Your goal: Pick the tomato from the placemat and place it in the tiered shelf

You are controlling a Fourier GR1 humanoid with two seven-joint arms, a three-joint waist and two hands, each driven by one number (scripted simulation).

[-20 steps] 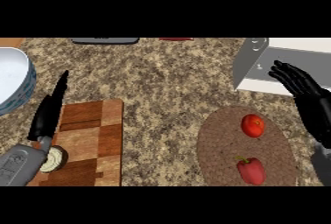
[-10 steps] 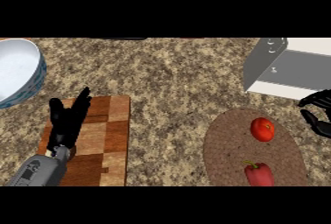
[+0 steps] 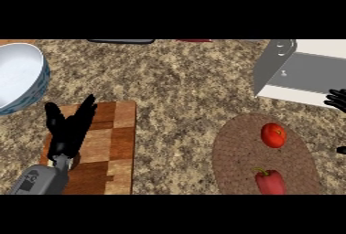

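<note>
Two hands are seen, one at each side. The left hand point(image 3: 67, 130) is held over the wooden cutting board point(image 3: 111, 151), its fingers point(image 3: 85, 109) straight and spread, nothing grasped. Only a few dark fingertips of the right hand point(image 3: 337, 99) are shown at the right edge; whether they are released or clenched cannot be told.

Just left of and below those right fingertips, the tomato point(image 3: 273, 135) is found lying on the upper part of the round woven placemat point(image 3: 233, 157), untouched by either hand. It is seen as slightly taller than wide, so its long axis runs roughly away from the robot; a small green stem mark is shown toward its upper right. A red pepper point(image 3: 269, 181) is laid nearer the robot on the same placemat, its stem pointed up and left, apart from the tomato.

Directly above the right fingertips the tiered shelf point(image 3: 297, 68), grey and white, is set at the upper right. Beyond the left fingers, a white bowl with a blue outside point(image 3: 20, 75) is placed at the left edge.

Everything is carried by a speckled brown granite counter point(image 3: 175, 91). Dark and red objects are cut off at the far edge and cannot be identified.
</note>
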